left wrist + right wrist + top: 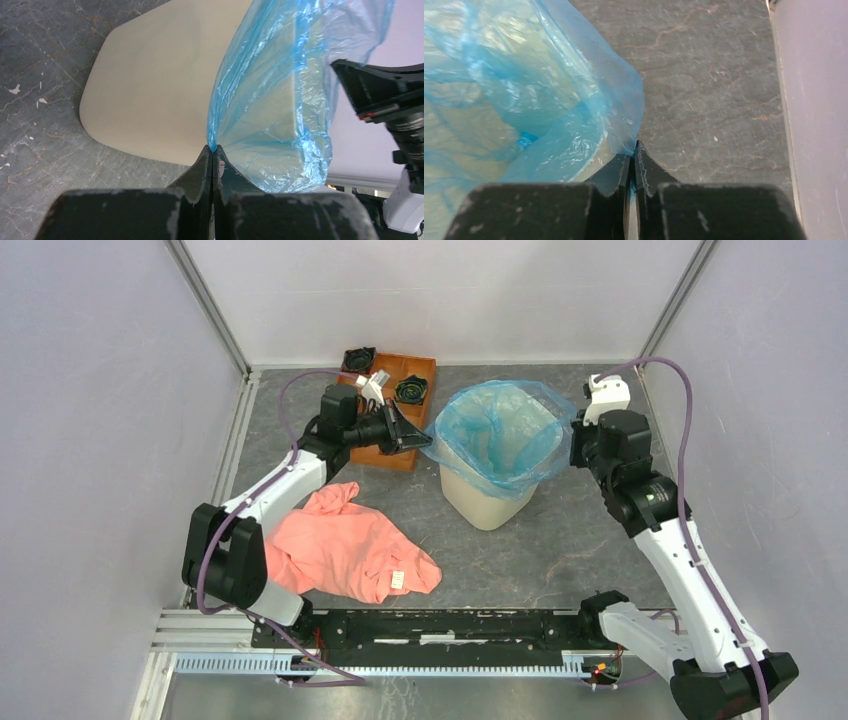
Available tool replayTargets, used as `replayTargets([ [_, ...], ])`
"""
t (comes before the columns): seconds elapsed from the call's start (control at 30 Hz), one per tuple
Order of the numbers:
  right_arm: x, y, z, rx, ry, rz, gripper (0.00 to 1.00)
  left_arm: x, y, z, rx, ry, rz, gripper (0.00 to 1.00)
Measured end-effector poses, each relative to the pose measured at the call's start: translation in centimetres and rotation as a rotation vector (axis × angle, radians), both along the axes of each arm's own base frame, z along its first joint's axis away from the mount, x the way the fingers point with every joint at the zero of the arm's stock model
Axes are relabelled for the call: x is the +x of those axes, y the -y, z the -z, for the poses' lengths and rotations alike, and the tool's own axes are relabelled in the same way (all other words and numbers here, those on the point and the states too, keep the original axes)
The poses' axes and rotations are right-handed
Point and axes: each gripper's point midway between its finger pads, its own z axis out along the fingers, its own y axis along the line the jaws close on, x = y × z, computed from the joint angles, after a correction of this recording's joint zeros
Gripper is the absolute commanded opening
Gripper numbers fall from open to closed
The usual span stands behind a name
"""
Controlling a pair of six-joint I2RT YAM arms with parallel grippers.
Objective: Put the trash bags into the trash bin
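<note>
The light-blue trash bag point(500, 425) sits in the mouth of the cream trash bin point(485, 502), its film spread over the rim. The bin stands near the table's point(570, 540) middle. At the rim's 9 o'clock the left gripper point(213, 150) has its jaws pressed together on a fold of the bag's edge. At 3 o'clock the right gripper point(634, 150) pinches the opposite edge the same way. A salmon-pink garment point(345, 550) lies at the bin's 8 o'clock, an orange-brown tray point(418, 365) at 10 o'clock.
</note>
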Motion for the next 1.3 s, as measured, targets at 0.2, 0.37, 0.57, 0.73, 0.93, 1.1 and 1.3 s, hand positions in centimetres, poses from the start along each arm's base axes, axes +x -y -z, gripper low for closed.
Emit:
replayTargets([
  [0.2,0.0,2.1,4.5,-0.049,-0.046,0.074,0.28,0.9,0.3,-1.2,-0.011,0.029,-0.003,0.02],
  [0.37,0.3,2.4,8.3,-0.073,-0.095,0.075,0.47,1.5,0.5,0.2,0.004,-0.001,-0.008,0.02],
  [0.57,-0.4,2.2,9.5,-0.098,-0.156,0.041,0.79,1.8,0.6,1.8,0.019,-0.037,-0.009,0.02],
  [0.73,-2.0,2.7,5.9,-0.103,-0.128,0.031,0.81,1.9,0.6,1.8,0.017,-0.034,-0.009,0.02],
  [0.93,-2.6,3.5,-3.8,-0.128,0.038,0.036,0.82,1.9,0.6,1.7,0.017,-0.034,-0.009,0.02],
  [1.1,-0.6,0.5,-8.3,-0.122,0.135,-0.134,0.75,1.8,0.6,1.7,0.017,-0.033,-0.008,0.02],
  [1.3,5.4,-5.5,-5.5,-0.086,0.093,-0.399,0.73,1.8,0.7,1.7,0.017,-0.034,-0.008,0.02],
])
